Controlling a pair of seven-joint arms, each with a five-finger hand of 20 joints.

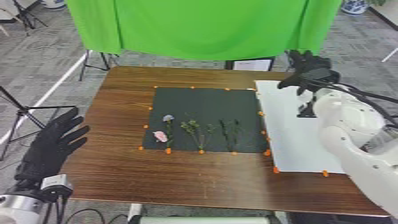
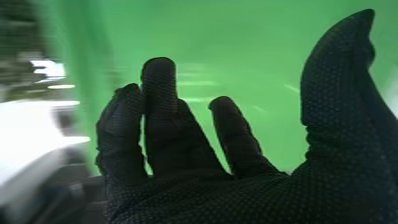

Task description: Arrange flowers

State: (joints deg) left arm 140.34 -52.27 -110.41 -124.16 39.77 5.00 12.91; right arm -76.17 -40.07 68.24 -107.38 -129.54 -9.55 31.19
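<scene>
My right hand [image 1: 311, 71] is over the table's far right corner, above the white sheet, well away from the flowers. In the right wrist view the right hand [image 2: 204, 195] is open and holds nothing. My left hand [image 1: 46, 146], open, is off the table's left edge. On the dark mat [image 1: 204, 100] lie a pink flower [image 1: 160, 136], a bluish flower [image 1: 168, 118] on a stem, a green sprig [image 1: 192, 127] with small buds, and a thin dark green sprig [image 1: 230, 132] to its right.
A white sheet [image 1: 298, 135] covers the table's right side. Orange markers [image 1: 168, 150] line the mat's edges. A green cloth [image 1: 191, 30] hangs behind the wooden table [image 1: 115, 115]. A small dark part of the right arm is over the sheet.
</scene>
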